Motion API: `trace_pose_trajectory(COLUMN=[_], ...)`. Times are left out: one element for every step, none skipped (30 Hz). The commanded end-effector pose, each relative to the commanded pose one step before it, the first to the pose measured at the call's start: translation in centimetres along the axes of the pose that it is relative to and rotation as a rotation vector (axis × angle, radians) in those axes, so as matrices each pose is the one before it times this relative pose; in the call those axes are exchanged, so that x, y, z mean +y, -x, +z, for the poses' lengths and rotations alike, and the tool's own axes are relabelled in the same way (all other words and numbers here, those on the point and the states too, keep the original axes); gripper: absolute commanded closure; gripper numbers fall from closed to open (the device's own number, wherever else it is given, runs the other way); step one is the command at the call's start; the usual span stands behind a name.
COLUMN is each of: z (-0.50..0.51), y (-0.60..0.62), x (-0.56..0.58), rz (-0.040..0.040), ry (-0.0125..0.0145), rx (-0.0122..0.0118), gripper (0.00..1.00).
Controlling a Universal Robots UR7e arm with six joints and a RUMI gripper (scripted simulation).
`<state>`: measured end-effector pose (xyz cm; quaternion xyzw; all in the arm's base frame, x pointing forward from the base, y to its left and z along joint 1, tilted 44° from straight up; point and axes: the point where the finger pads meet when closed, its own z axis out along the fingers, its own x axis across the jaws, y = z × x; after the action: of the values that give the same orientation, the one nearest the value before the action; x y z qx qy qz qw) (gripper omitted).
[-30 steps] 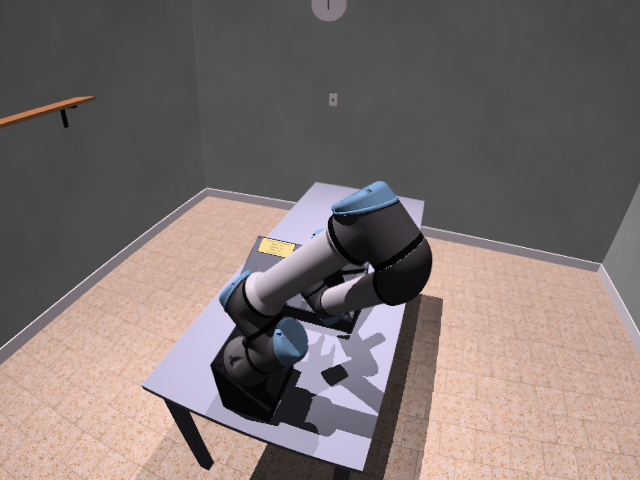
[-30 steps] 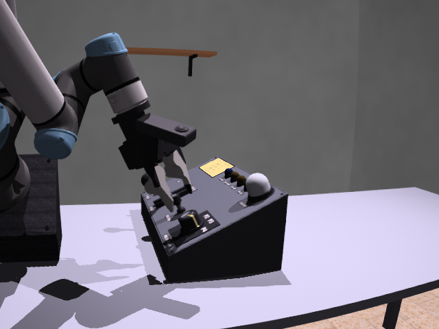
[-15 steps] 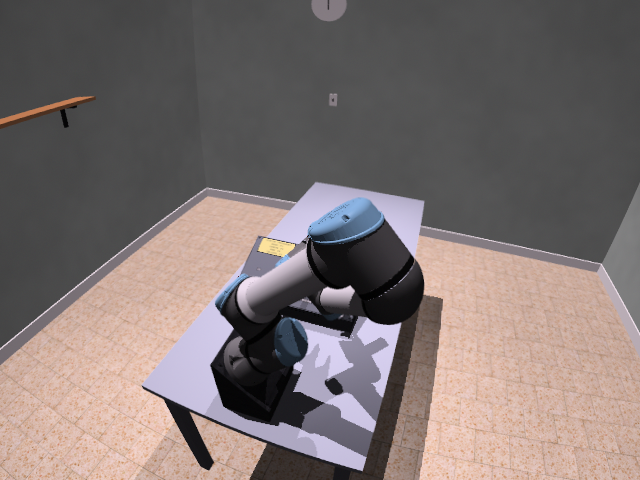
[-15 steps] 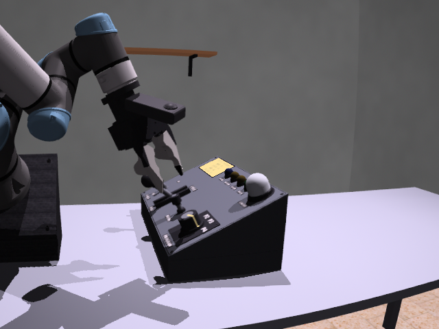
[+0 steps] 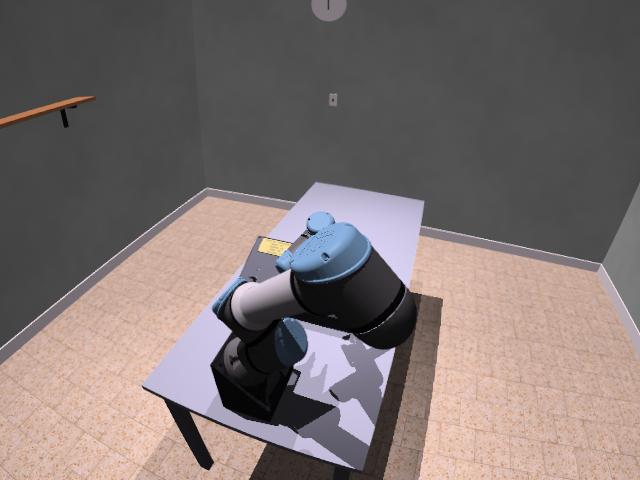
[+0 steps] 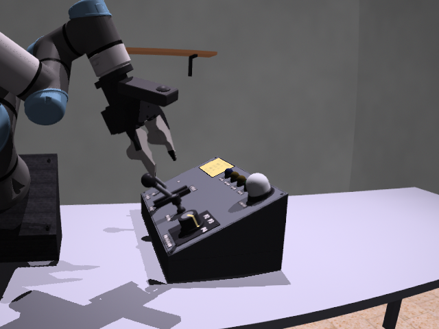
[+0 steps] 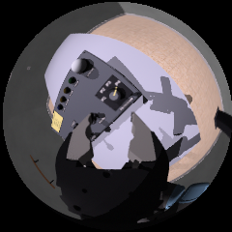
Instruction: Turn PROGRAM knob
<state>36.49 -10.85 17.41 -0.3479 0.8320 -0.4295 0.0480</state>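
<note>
Half-open and empty, the claw [image 6: 163, 163] is held in the air above the rear left part of the console [image 6: 226, 244], with nothing between its two fingers [image 6: 166, 136]. One fingertip is seen just above the ball of the lever [image 6: 156, 184]; contact cannot be told.

The console is set on the table [image 6: 354, 226], its sloped panel facing up. The knob [image 6: 190, 220] is found at the panel's low front end, well below the claw and apart from it. A yellow pointer line is carried on the knob, aimed toward the small white marks [image 6: 208, 219] beside it; which mark is met cannot be read.

On the panel are counted one knob, one lever, one white dome [image 6: 257, 184], one yellow plate [image 6: 216, 166], and a row of small round buttons [image 6: 234, 175], four in the wrist view.

One shelf [image 6: 170, 51] is fixed to the wall behind.
</note>
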Motion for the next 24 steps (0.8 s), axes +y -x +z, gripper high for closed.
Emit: trace_pose_trajectory(z=[-0.925,-0.083,-0.07,-0.058,-0.047,-0.036,-0.027,-0.018,-0.011,0.0,0.0,-0.006,0.012,0.013,0.017,0.011,0.01,0.007,0.004,0.002,-0.001,-0.001,-0.001,-0.001], y=[0.072,0.0,0.0,0.0,0.0,0.0,0.0,0.0,0.0,0.0,0.0,0.0,0.007,0.008,-0.005,-0.004,-0.007,-0.006,-0.004,-0.001,0.001,0.001,0.001,0.0], x=[-0.125,0.0,0.0,0.0,0.0,0.0,0.0,0.0,0.0,0.0,0.0,0.0,0.016,0.015,0.008,0.004,0.016,0.014,0.011,0.006,-0.002,-0.003,-0.002,-0.002], rz=[0.00232,0.00001,0.0,0.0,0.0,0.0,0.0,0.0,0.0,0.0,0.0,0.0,-0.00037,-0.00032,0.00001,0.00005,-0.00008,-0.00022,-0.00021,-0.00014,0.00001,0.00003,0.00002,0.00002], ry=[0.008,0.00001,0.00001,0.0,0.0,0.0,0.0,0.0,0.0,0.0,0.0,0.0,0.00042,0.00042,0.00038,0.00024,0.00029,0.00022,0.00015,0.00005,-0.00008,-0.00008,-0.00006,-0.00005], rx=[0.00476,-0.00001,-0.00001,0.0,0.0,0.0,0.0,0.0,0.0,0.0,0.0,0.0,0.00014,0.00007,0.00031,0.0002,0.0002,0.00015,0.00008,0.00001,-0.00006,-0.00005,-0.00004,-0.00003], gripper=[0.56,0.56,0.56,0.56,0.56,0.56,0.56,0.56,0.56,0.56,0.56,0.56,0.56,0.56,0.0,0.0,0.0,0.0,0.0,0.0,0.0,0.0,0.0,0.0])
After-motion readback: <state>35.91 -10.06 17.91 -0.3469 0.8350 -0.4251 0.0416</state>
